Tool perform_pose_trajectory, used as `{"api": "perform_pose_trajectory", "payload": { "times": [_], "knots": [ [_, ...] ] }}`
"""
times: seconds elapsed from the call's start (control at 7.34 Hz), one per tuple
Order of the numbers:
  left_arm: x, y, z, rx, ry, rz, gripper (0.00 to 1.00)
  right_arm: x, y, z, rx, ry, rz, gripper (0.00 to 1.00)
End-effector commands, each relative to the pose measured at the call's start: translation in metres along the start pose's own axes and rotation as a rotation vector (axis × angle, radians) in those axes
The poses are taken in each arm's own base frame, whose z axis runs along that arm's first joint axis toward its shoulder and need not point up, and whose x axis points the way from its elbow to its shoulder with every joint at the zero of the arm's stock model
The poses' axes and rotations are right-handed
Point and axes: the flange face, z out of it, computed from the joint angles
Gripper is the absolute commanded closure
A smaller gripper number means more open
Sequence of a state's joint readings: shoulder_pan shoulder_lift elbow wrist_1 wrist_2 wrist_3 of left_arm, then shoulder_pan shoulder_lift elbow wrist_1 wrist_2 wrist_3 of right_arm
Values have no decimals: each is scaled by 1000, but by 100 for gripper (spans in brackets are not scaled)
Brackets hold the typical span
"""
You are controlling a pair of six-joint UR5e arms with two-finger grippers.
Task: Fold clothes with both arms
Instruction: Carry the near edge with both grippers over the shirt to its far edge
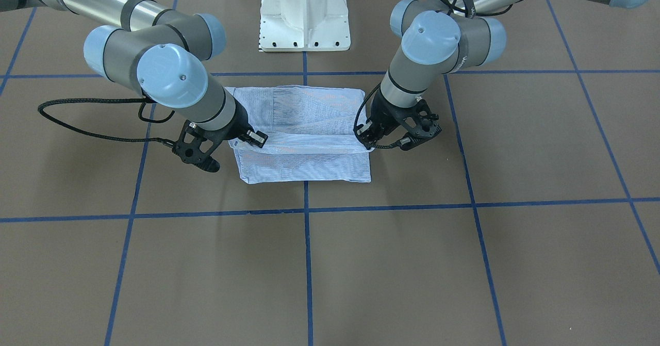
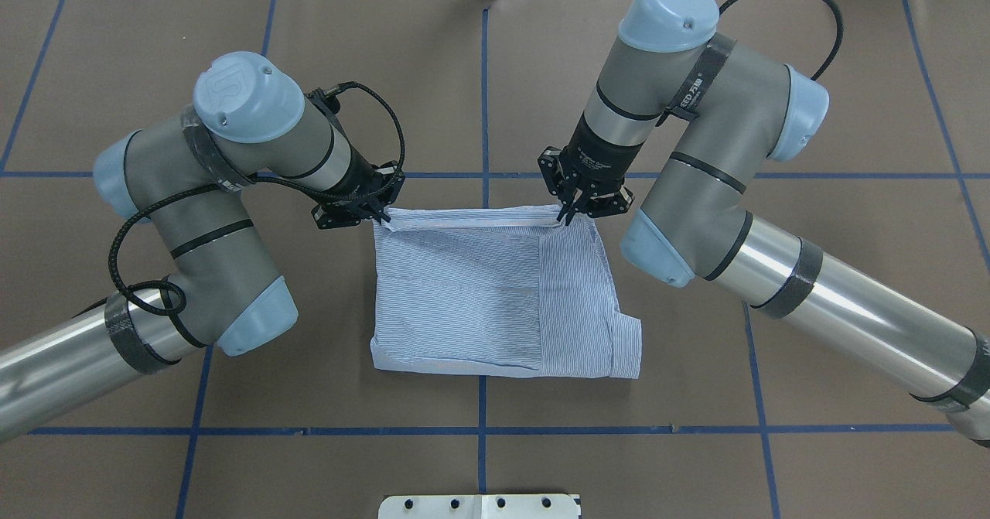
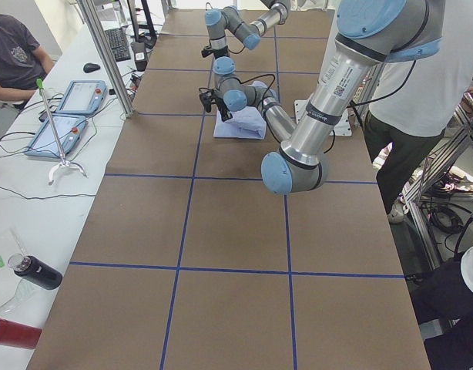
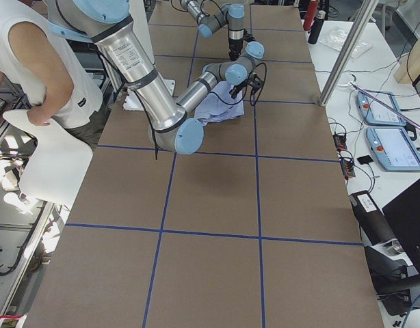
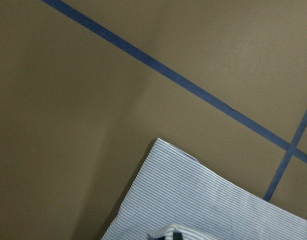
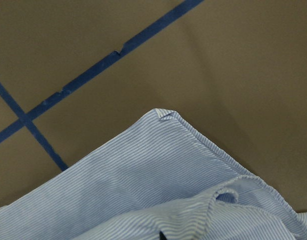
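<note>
The light blue-and-white striped shirt (image 2: 479, 295) lies folded into a rough rectangle at the table's middle; it also shows in the front-facing view (image 1: 309, 114). My left gripper (image 2: 380, 216) is shut on the shirt's far left corner, seen in the front-facing view (image 1: 363, 138) on the right. My right gripper (image 2: 568, 216) is shut on the far right corner, seen in the front-facing view (image 1: 256, 139) on the left. The held far edge is raised a little off the table. Both wrist views show striped cloth (image 5: 203, 205) (image 6: 143, 190) just under the fingers. Collar, label and buttons are hidden.
The table (image 2: 773, 349) is brown with blue tape lines. The white pedestal base (image 1: 304, 16) stands at the robot's side. Beside the table are operators (image 4: 53, 75), teach pendants (image 3: 75, 96) and bottles (image 3: 36, 271).
</note>
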State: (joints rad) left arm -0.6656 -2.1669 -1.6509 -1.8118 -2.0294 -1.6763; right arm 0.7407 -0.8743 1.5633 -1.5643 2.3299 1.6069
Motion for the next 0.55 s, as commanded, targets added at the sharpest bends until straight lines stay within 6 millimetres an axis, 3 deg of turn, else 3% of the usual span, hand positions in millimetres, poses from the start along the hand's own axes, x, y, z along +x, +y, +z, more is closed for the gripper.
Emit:
{"api": "perform_pose_trajectory", "payload": {
  "times": [0.0,0.14,0.27,0.41],
  "knots": [
    [-1,-4,4,2,5,3,100,-11,5,-8,3,-15,-11,100],
    [4,-2,0,0,13,7,100,-13,7,-10,4,-37,-35,82],
    [6,-1,-4,3,20,9,3,-12,6,-10,10,-75,-62,1],
    [8,-11,-21,21,35,-1,0,-11,-2,-16,30,-87,-62,0]
  ]
}}
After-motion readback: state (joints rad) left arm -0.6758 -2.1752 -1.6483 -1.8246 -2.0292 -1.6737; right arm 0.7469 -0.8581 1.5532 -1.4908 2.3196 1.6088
